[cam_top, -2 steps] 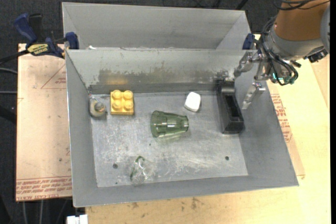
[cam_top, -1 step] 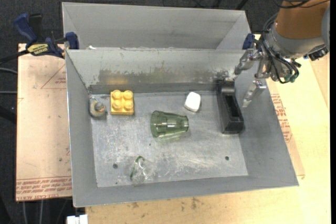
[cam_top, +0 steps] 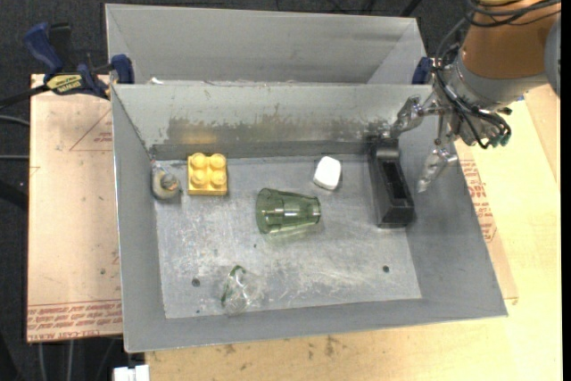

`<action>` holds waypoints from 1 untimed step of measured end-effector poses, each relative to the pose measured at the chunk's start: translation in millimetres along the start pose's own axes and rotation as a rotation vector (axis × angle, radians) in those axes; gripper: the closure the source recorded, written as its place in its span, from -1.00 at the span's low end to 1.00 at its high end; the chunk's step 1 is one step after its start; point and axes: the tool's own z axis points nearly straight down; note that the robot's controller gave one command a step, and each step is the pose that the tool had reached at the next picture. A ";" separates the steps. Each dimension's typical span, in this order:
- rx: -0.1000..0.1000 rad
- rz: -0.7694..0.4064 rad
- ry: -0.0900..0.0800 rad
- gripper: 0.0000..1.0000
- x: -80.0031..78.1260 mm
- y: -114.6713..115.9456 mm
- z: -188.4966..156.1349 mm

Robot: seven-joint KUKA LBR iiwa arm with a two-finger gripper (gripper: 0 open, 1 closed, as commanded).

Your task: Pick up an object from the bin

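My gripper (cam_top: 421, 141) hangs over the bin's right wall, open, with nothing between its two metal fingers (cam_top: 434, 167). Just left of it and below, a long black block (cam_top: 391, 188) lies along the right edge of the bin floor. A small white cube (cam_top: 327, 172) sits further left, near the back. A clear green cup (cam_top: 288, 212) lies on its side at the middle of the floor.
A yellow studded toy brick (cam_top: 207, 173) and a small grey round thing (cam_top: 165, 183) lie at the left. A small clear object (cam_top: 235, 290) rests near the front edge. The arm with its orange cover comes in from the upper right.
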 end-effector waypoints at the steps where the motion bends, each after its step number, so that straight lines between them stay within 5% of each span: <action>1: -0.002 -0.058 0.001 -1.00 7.2 -1.9 11.7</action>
